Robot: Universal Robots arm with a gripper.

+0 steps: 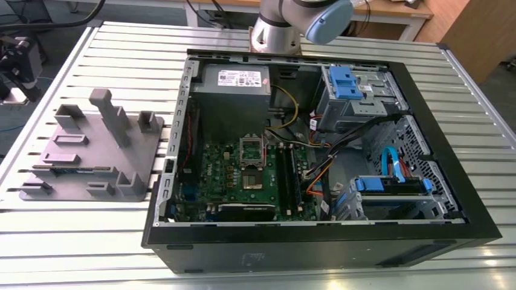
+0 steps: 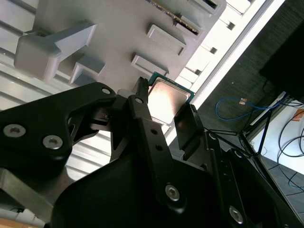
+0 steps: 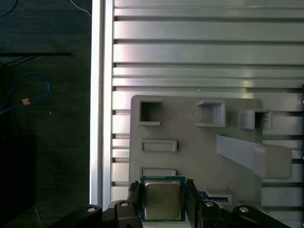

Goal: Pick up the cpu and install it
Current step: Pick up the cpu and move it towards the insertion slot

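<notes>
Gripping cpu [image 3: 163, 200] edge to edge in closed claw [image 3: 163, 187], over grey plastic fixture [image 3: 190, 156], at nine o'clock from open computer case [image 1: 322, 248] in exterior view.

The small square cpu [image 3: 162, 199] has a smooth, satin silver-grey metal top, rimmed by green circuit board. Matt black gripper [image 3: 163, 192] fingers [image 3: 191, 194], dotted with bright steel screw heads [image 2: 172, 191], clamp its sides. The grey moulded fixture [image 3: 190, 156] is matt plastic. The ribbed table [image 1: 121, 48] is bare aluminium, shiny under glare. In the exterior view, at three o'clock from the fixture, the open black computer case [image 1: 322, 248] is matt painted metal, with glossy blue plastic drive latches [image 1: 342, 81] at one o'clock.
</notes>
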